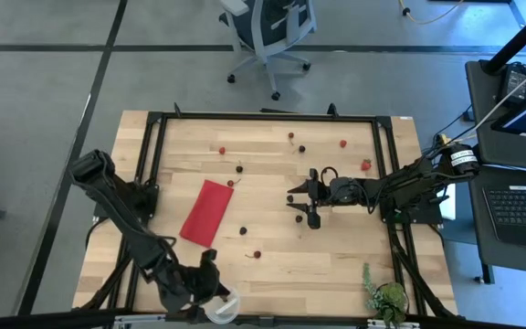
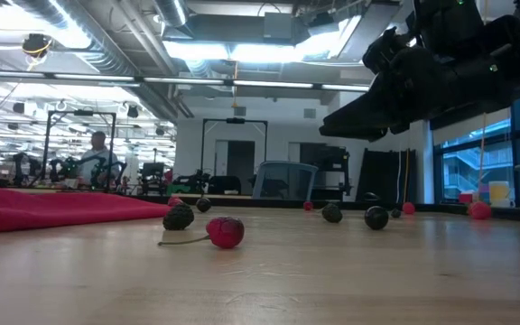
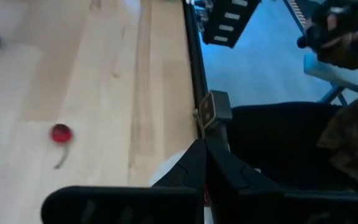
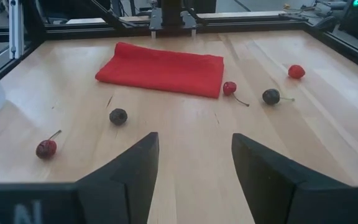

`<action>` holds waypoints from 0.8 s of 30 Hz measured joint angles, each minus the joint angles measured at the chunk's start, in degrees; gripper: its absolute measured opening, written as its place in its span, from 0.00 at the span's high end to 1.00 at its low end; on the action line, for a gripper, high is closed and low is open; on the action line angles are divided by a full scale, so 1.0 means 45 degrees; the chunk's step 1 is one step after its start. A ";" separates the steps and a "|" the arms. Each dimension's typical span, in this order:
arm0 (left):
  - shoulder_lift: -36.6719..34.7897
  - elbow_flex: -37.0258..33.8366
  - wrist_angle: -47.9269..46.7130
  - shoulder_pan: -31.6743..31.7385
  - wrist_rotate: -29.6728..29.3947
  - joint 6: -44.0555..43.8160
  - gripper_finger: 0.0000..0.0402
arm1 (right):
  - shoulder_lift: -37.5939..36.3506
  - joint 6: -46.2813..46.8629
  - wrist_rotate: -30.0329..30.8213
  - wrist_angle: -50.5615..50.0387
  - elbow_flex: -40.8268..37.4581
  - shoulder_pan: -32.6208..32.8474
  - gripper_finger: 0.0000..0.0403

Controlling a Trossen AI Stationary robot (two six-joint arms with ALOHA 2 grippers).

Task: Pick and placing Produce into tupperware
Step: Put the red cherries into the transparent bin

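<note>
The tupperware, a small clear-whitish cup, is at the table's near edge. My left gripper is shut above it. Produce lies scattered on the wood: dark cherries and red ones near the middle, and more along the far side. My right gripper hovers open over the table's centre. In its wrist view the right gripper has a dark cherry and a stemmed red one ahead of it. It touches nothing. My left gripper is shut on a small red fruit above the tupperware at the table's near edge. The cup stands on the table.
A magenta cloth lies flat left of centre. A green leafy plant stands at the near right corner. A black frame runs around the tabletop. An office chair and a desk with a laptop are off the table.
</note>
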 joint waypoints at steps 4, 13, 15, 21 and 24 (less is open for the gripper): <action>0.0557 -0.0010 0.0683 0.0000 0.0431 -0.0009 1.00 | 0.0000 0.0005 0.0000 0.0000 0.0000 0.0000 0.49; 0.1306 -0.0010 0.0832 0.0005 0.0533 -0.0395 1.00 | 0.0000 -0.0005 0.0000 -0.0005 0.0000 -0.0004 0.49; 0.1455 -0.0010 0.0778 0.0006 0.0711 -0.0657 1.00 | 0.0000 -0.0012 0.0000 -0.0010 0.0000 -0.0002 0.49; 0.1647 -0.0010 0.0804 0.0024 0.0992 -0.0974 1.00 | 0.0000 -0.0049 0.0000 -0.0015 0.0000 0.0000 0.49; 0.1646 -0.0010 0.0787 0.0024 0.1033 -0.1007 1.00 | 0.0000 -0.0049 0.0000 -0.0019 0.0000 -0.0005 0.49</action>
